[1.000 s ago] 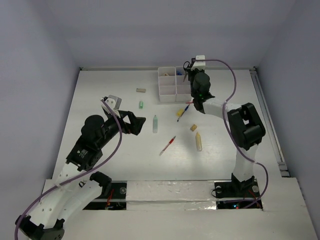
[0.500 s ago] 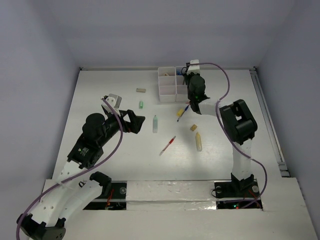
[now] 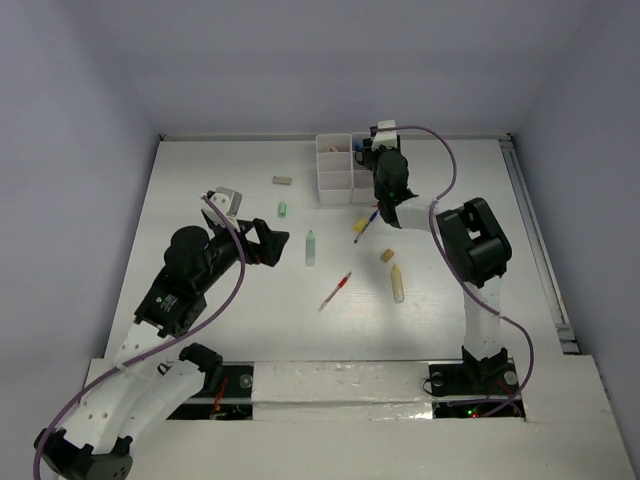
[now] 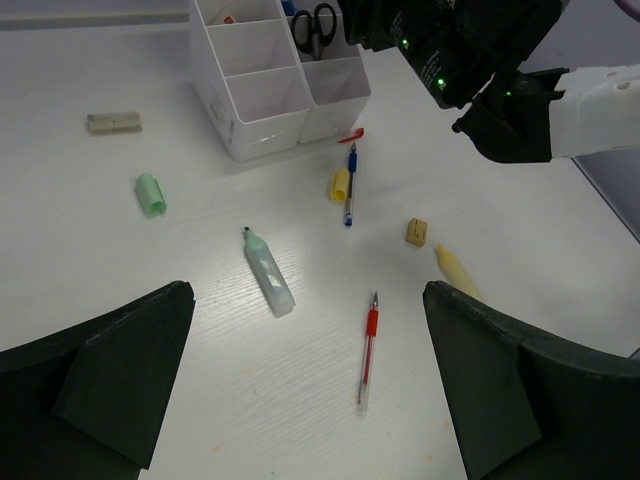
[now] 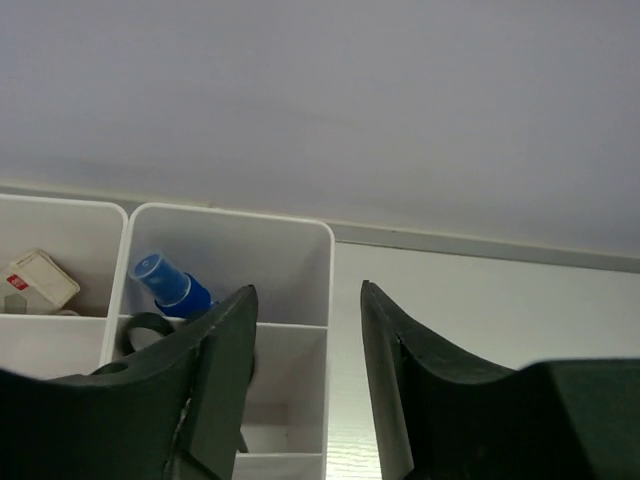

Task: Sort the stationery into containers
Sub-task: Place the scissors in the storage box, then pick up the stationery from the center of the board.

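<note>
1. Top external view: The white organizer tray sits at the far middle of the table. The right gripper hangs over its right-hand column. The left gripper hovers well apart from it, just beside a pale-green marker. Loose on the table are a red pen, a blue pen, a cream marker and a beige eraser.
2. Left wrist view: The left claw is spread wide, with nothing in it. Black scissors stand handles-up in a compartment of the tray's right-hand column. A yellow cap touches the blue pen. A green cap and a tan block lie apart.
3. Right wrist view: The right claw is released, its fingers apart with nothing between them. A blue tube lies in the far compartment. A scissors handle shows just beside the left finger.
</note>
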